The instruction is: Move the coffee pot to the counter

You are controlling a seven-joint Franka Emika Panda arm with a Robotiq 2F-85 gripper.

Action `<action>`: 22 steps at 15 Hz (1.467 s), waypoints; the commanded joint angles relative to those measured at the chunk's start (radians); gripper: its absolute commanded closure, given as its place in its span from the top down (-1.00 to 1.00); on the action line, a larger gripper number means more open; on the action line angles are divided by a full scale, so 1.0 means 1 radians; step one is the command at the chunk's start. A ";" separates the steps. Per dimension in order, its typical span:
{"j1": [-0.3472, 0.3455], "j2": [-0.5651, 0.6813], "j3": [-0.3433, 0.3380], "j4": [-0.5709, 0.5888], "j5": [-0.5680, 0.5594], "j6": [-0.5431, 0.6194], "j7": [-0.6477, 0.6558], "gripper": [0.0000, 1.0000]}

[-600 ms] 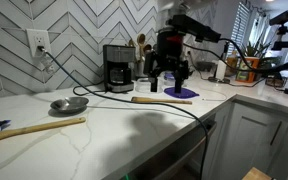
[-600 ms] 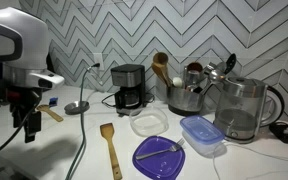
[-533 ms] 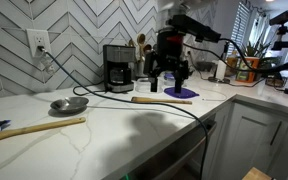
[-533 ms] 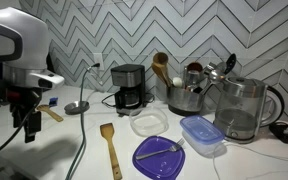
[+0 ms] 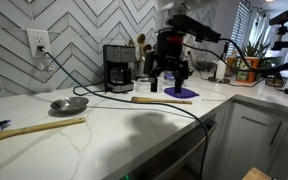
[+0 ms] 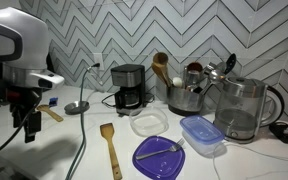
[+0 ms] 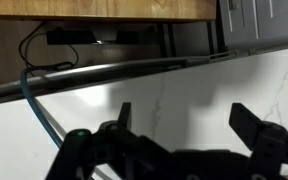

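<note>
The coffee pot (image 6: 129, 98) sits inside the coffee machine (image 6: 130, 74) at the back of the counter (image 6: 59, 148), against the tiled wall. The gripper (image 6: 24, 124) hangs over the counter well apart from the machine, empty, its fingers (image 7: 121, 118) spread wide. A wooden spatula (image 6: 110, 146) lies near the machine.
</note>
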 commanded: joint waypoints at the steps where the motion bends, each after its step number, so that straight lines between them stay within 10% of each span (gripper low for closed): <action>1: -0.022 0.012 0.013 0.012 -0.005 0.024 0.003 1.00; 22: -0.100 0.492 0.090 0.344 -0.468 0.794 0.221 1.00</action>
